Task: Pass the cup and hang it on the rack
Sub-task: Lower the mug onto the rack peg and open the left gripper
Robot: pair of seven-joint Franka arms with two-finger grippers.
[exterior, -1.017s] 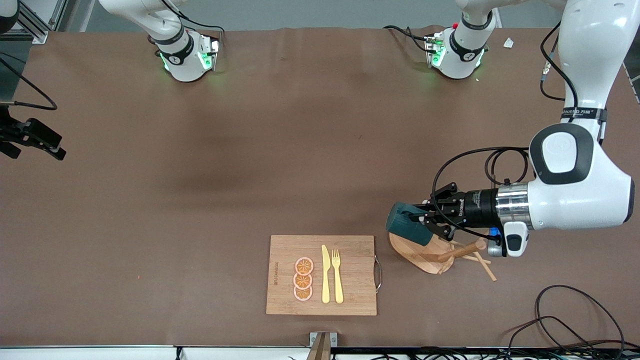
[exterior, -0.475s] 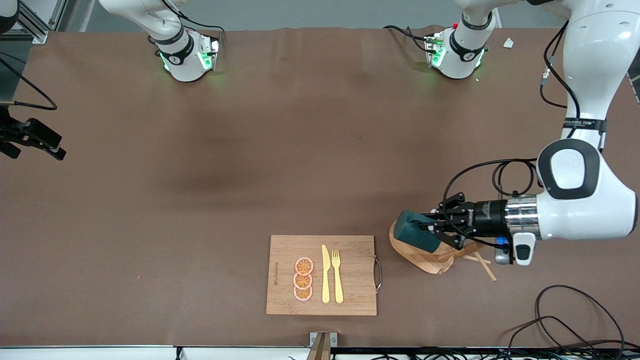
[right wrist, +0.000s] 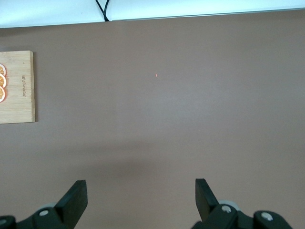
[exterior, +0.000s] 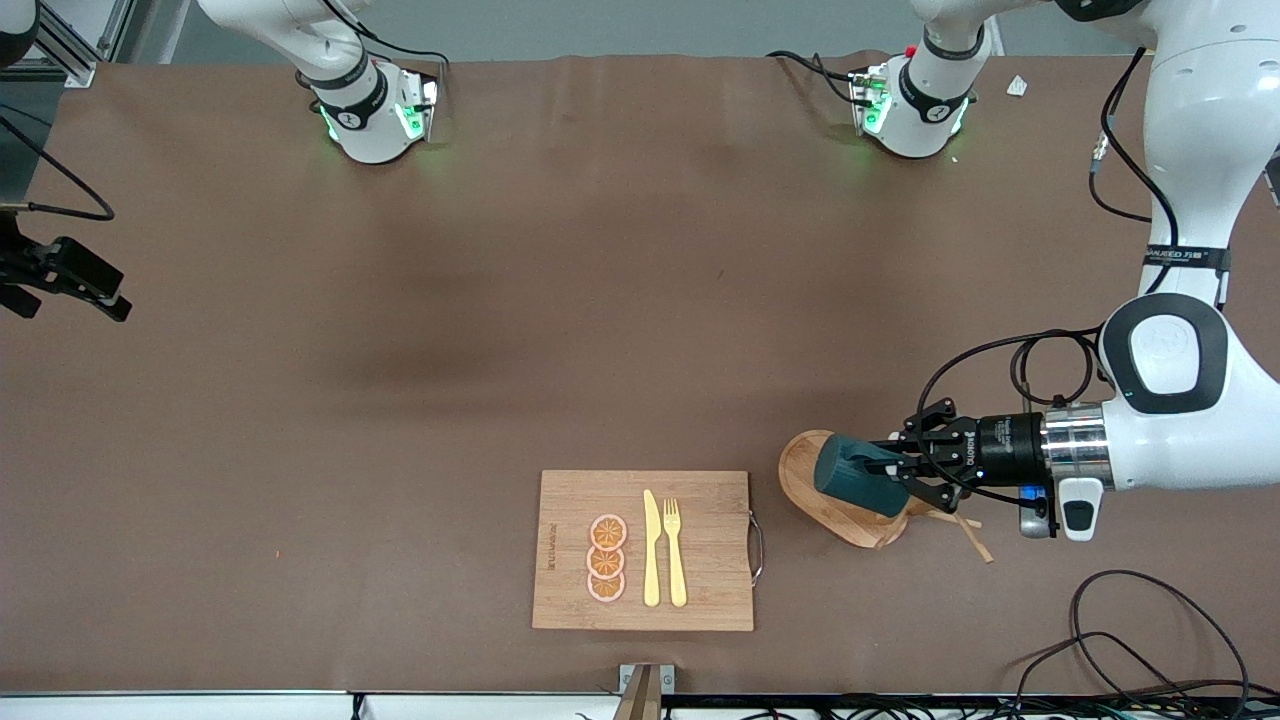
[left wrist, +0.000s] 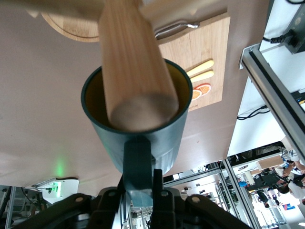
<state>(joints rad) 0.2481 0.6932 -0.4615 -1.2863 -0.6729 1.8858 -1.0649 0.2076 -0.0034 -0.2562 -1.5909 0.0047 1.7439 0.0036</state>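
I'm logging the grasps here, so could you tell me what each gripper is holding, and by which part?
The left gripper holds the cup by its handle, over the rack. The right gripper is open and empty.

Right gripper (right wrist: 141,200) spread wide over bare table (right wrist: 167,109); cutting board (right wrist: 16,88) at edge.

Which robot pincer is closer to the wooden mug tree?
The left pincer: it holds the cup right over the rack. The right pincer waits open at the right arm's end of the table.

One cup (exterior: 858,478), one rack (exterior: 840,505), one cutting board (exterior: 570,500), three orange slices (exterior: 606,558).
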